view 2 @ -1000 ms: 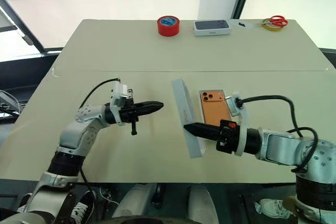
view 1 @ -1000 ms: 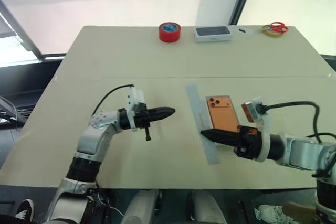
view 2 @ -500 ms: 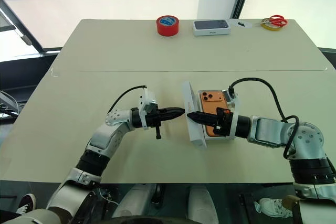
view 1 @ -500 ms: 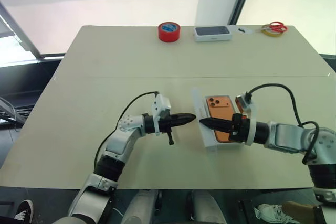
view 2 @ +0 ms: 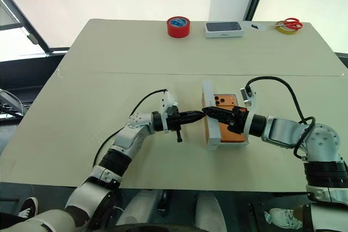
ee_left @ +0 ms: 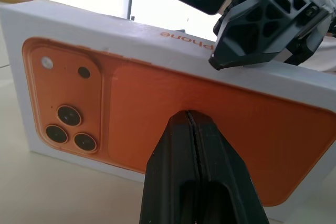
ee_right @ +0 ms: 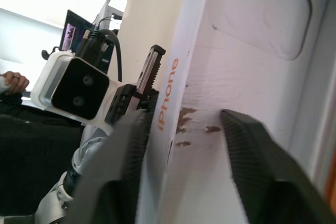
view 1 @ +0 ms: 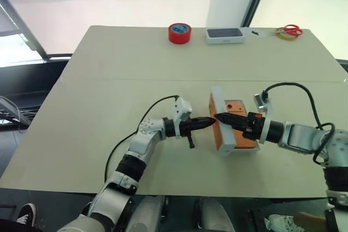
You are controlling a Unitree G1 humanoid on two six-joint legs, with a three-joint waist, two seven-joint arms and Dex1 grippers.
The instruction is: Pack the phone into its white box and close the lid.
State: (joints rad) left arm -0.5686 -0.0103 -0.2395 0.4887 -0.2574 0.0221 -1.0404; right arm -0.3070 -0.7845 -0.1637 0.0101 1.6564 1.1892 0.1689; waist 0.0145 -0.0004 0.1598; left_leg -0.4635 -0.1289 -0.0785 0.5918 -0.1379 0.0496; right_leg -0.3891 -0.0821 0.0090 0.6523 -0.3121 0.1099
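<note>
Lid (view 1: 222,119) tilted on edge beside phone (view 1: 238,126), near bench's front edge. Right gripper (view 1: 219,117) jaws astride lid's upper wall; left gripper (view 1: 213,121) jaws together against printed face.

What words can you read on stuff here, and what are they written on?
"iPhone", in orange letters, on the narrow side wall of the lid.
On the dark-topped white box at the far edge of the table, a small mark on its front: too small to read.
</note>
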